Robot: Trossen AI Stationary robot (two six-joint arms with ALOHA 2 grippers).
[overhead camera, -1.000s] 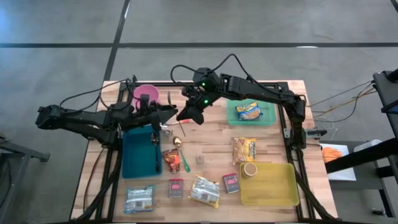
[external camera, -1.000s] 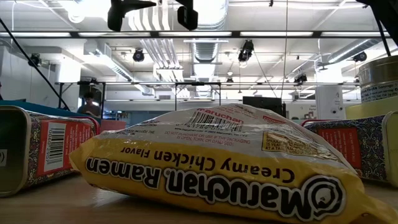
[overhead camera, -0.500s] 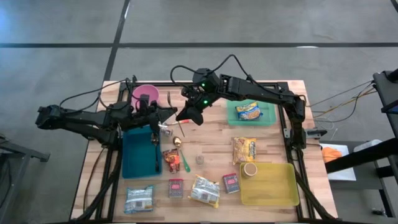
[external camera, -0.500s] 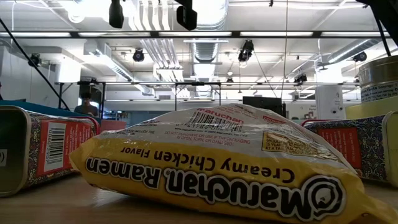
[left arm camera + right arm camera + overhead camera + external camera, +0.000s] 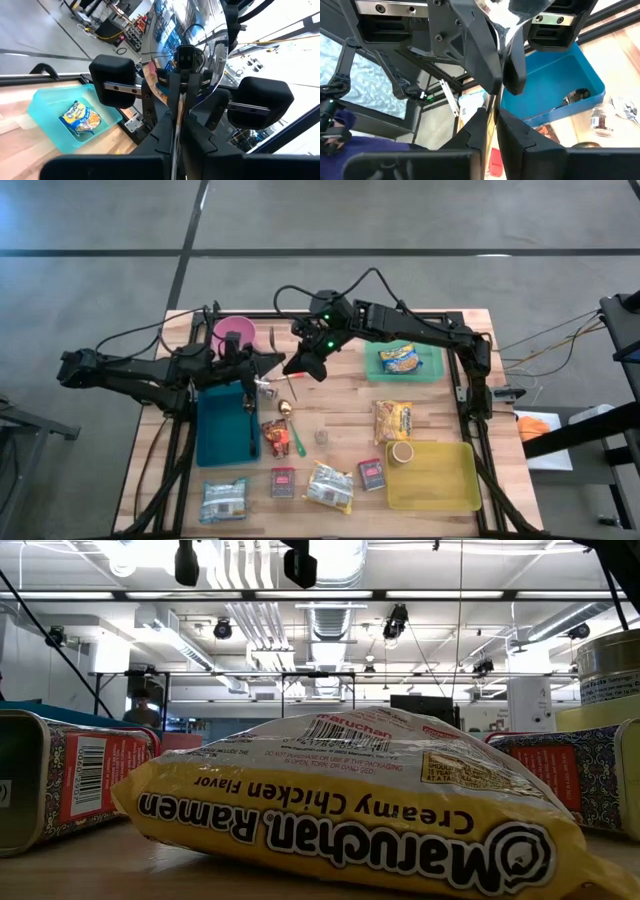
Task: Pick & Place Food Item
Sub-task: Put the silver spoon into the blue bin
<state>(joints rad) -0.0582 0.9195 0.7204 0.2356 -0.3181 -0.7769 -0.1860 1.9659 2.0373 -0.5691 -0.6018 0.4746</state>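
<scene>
A shiny metal spoon hangs above the back middle of the table, gripped from both sides. The left gripper has its fingers clenched on it, and so does the right gripper. A blue bin lies below the left gripper, and a green bin with a noodle packet sits to the right.

1. The yellow ramen packet, lying upside down in the low view, carries large black letters reading "Maruchan Ramen".
2. Above that on the same packet stands a smaller line, "Creamy Chicken Flavor".
3. Its white back panel shows a barcode and "Maruchan" in red, besides fine print too small to read.
4. The red tin at left bears a barcode label whose digits are illegible.
</scene>
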